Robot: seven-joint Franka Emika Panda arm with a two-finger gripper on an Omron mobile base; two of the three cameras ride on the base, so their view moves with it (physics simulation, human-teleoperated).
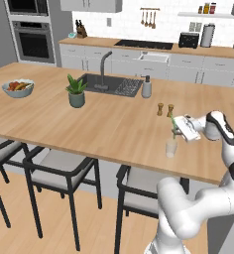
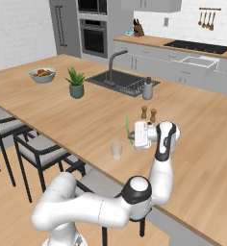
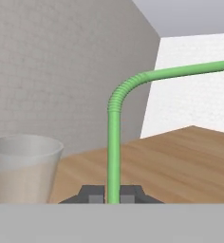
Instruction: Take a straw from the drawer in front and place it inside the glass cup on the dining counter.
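A: Where is the straw (image 3: 114, 142)?
B: Pinched upright between the closed gripper (image 3: 113, 193) tips, above the dining counter (image 1: 89, 124).
A: And the glass cup (image 1: 171, 147)?
B: Just beside the gripper, lower, near the counter's edge. Two small shakers (image 1: 165, 109) stand behind.

Both base cameras are riding behind the arm and looking forward and down over the counter (image 1: 89, 124), one from the arm's seven o'clock, the other from its five o'clock. They are sharing the sink (image 1: 111, 85), the plant pot (image 1: 77, 99) and the far wall cabinets. The hand camera is sitting close in, looking along the pincer (image 3: 112, 192), low over the wood.
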